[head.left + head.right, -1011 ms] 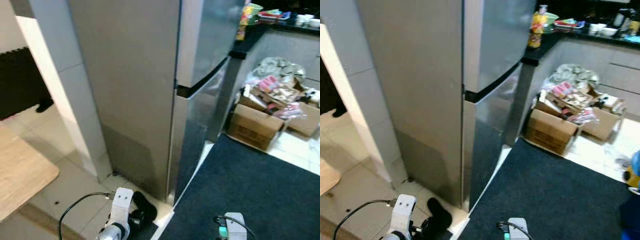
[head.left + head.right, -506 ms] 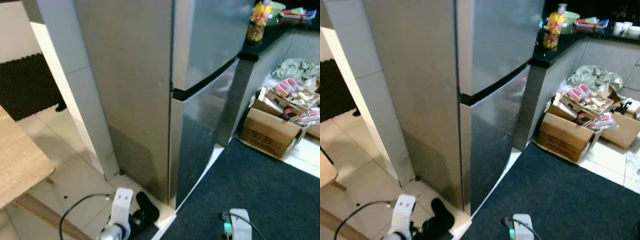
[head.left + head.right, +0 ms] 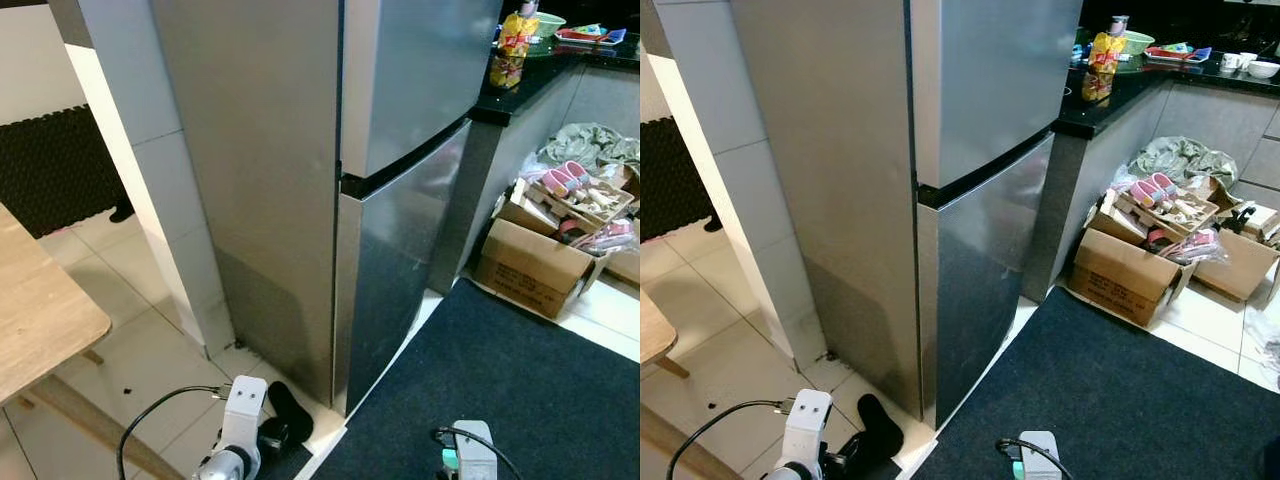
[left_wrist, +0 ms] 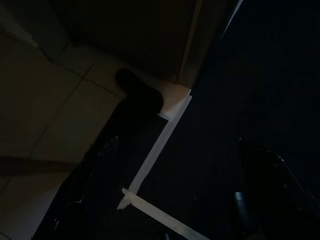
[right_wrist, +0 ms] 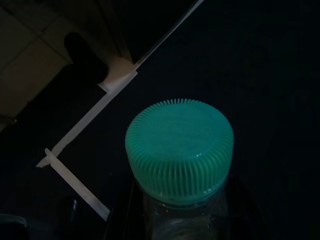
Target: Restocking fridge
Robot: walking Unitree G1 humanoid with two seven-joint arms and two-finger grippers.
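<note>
Arms hang low at the bottom edge of the head views. The left arm sits above pale floor tiles beside the fridge's near corner, a black cable looping off its wrist; its left claw points down at the floor, its two black fingers spread well apart with nothing between them. The right arm hangs over the dark rug. In the right wrist view a clear bottle with a ribbed green cap rises between the right claw's fingers, so the right claw seems to pinch the bottle, though the fingers themselves are lost in the dark.

The fridge stands straight ahead, a tall steel unit with both doors closed, the dark seam between upper and lower door running across its front. A tiled pillar is against its left side. A wooden bench juts in at the left. To the right, a black counter carries a yellow packet and dishes, and open cardboard boxes filled with clutter sit on the floor below it, just beyond the rug's far edge.
</note>
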